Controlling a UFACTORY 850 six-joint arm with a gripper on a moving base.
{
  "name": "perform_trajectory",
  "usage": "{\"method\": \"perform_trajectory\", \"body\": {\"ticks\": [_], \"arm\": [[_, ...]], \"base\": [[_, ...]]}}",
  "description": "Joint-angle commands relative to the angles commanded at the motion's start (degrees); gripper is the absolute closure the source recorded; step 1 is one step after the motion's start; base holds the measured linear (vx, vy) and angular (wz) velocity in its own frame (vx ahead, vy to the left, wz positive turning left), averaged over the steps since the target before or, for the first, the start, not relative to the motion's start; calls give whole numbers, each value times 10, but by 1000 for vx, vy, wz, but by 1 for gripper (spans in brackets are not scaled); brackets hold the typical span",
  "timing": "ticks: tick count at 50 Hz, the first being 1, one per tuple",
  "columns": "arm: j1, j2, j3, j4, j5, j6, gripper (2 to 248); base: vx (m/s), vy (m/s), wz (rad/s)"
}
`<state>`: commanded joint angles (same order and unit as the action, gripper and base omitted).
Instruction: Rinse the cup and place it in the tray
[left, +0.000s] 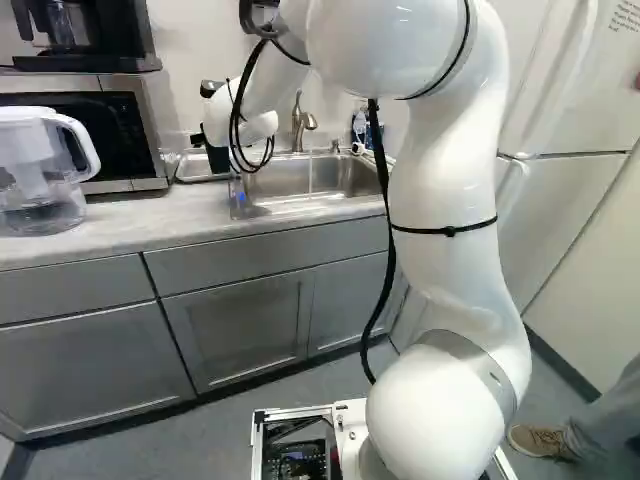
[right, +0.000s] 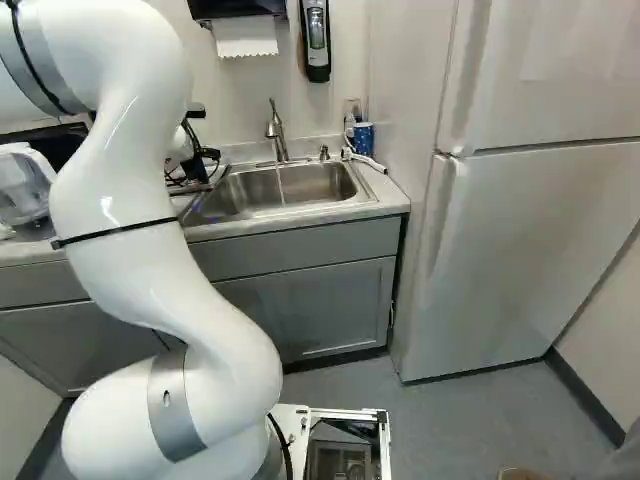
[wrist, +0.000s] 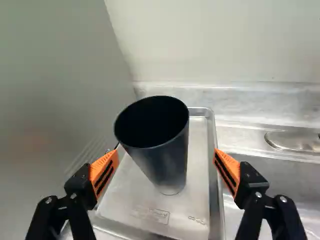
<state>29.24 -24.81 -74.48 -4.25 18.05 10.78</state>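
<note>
Grey-topped counter (left: 120, 225) w/ a stainless, single-basin sink (right: 235, 195) set in; shallow rectangular metal tray (wrist: 137, 200) just beside the basin. Black two-finger tool (right: 208, 154) w/ orange pads (wrist: 103, 172) – open wide, one finger each side of the cup, no grip. Tall, dark, round cup (wrist: 167, 162) stands upright in tray, mouth up – btwn fingers.
</note>
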Motion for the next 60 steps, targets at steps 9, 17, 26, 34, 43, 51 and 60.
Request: {"method": "perform_trajectory", "body": {"ticks": [9, 17, 26, 34, 43, 51, 60], "arm": [[0, 1, 0, 0, 0, 0, 3], [0, 6, -2, 0, 0, 0, 3], [0, 13, -4, 0, 0, 0, 3], [0, 19, -7, 0, 0, 0, 3], [0, 26, -10, 0, 0, 0, 3], [0, 32, -13, 0, 0, 0, 3], [0, 38, -17, 0, 0, 0, 3]], "base": [[0, 0, 0], [0, 0, 0], [0, 0, 0], [0, 0, 0], [0, 0, 0], [0, 0, 0], [0, 0, 0]]}}
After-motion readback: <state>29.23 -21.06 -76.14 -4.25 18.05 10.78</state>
